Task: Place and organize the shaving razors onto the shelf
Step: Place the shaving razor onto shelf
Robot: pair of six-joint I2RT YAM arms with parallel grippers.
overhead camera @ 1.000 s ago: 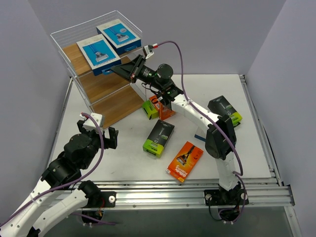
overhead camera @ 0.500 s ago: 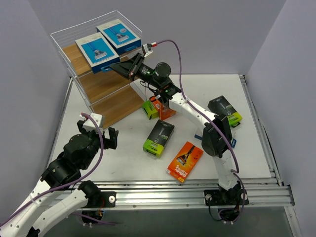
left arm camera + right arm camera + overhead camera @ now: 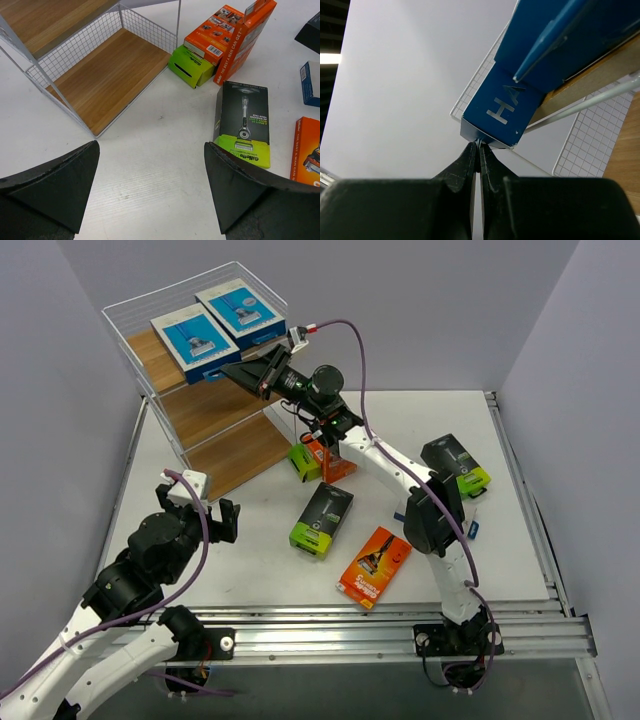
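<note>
So your right gripper [image 3: 479, 145] is pinched fully together on a thin blue hang tab. Its tips sit right against the near end face of a blue-and-white rectangular razor pack [image 3: 193, 342], which lies on the top board of the tall white-wire shelf with light brown wooden boards [image 3: 215, 410]. To me that reads as setting the pack in place by that tab. A second blue-and-white pack [image 3: 240, 308] lies just beyond those tips and off to the side, on the same tier.

Your left gripper [image 3: 150, 170] hangs over the white table [image 3: 520, 490] with its fingers spread wide and nothing between them.

- Just ahead of it, slightly right, is a black pack with a lime-green end [image 3: 243, 122].
- Farther ahead, near the shelf's foot, is a touching cluster of two bright orange packs [image 3: 245, 40] and a lime-ended pack [image 3: 190, 67].
- Off to its right lies a flat orange pack [image 3: 375, 566].
- Well beyond that is another black-and-lime pack [image 3: 455, 465].
- There's also a small blue pack [image 3: 310, 82], mostly cut off at the frame edge.

Progress-wise I'd call it early. Two packs are shelved, both blue and both up top. The middle and bottom boards look bare, and everything black, green or orange is on the table waiting to be sorted.
</note>
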